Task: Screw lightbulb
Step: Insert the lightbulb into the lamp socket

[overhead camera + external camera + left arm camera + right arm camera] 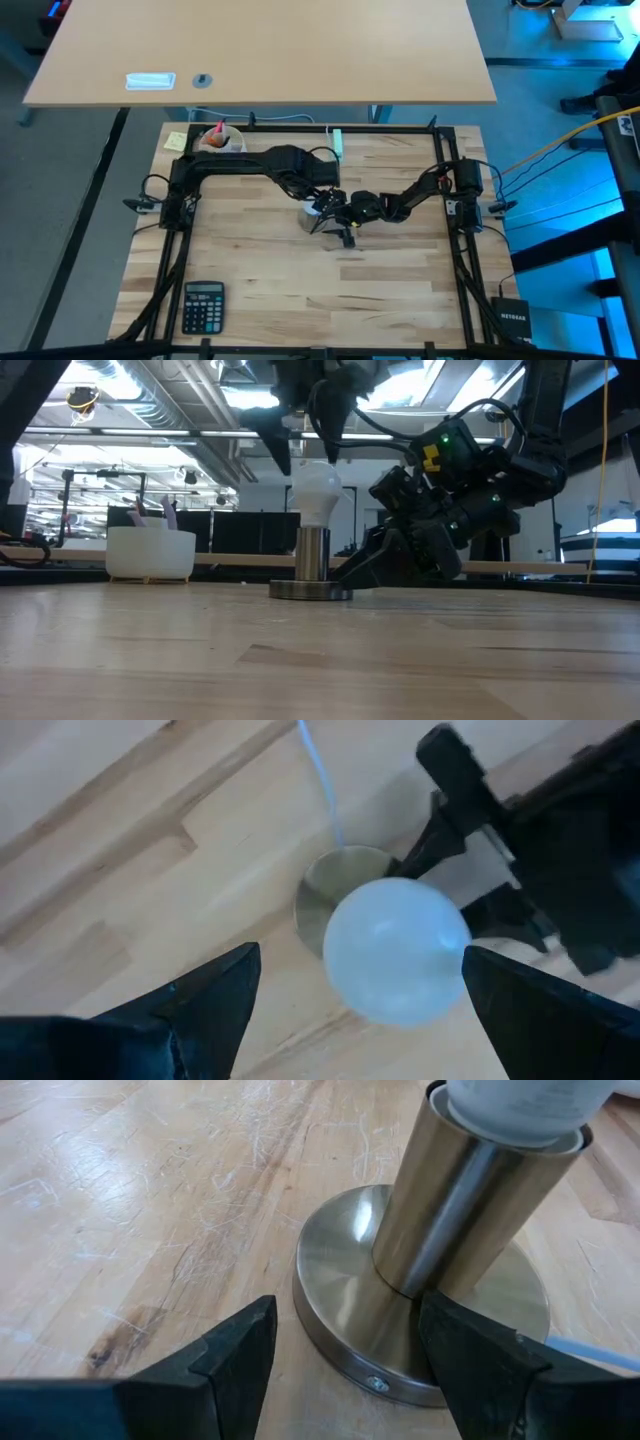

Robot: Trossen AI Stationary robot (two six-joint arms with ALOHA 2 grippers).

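Bulb [316,494], frosted white and pear-shaped, sits upright in a brushed-metal socket [312,553], a smooth cylinder on a round flat base [340,1290] that rests on the pale, scratched wood desk [150,1200]. Directly above the bulb hangs the left end effector [305,455], pointing down, its dark tapered fingers [215,1000] spread wide to either side of the glass without touching it. The right end effector [345,1350] lies low beside the socket, its fingers parted and straddling the rim of the base, just short of the metal. A thin white cord [322,780] leads away from the base, beyond the left end effector.
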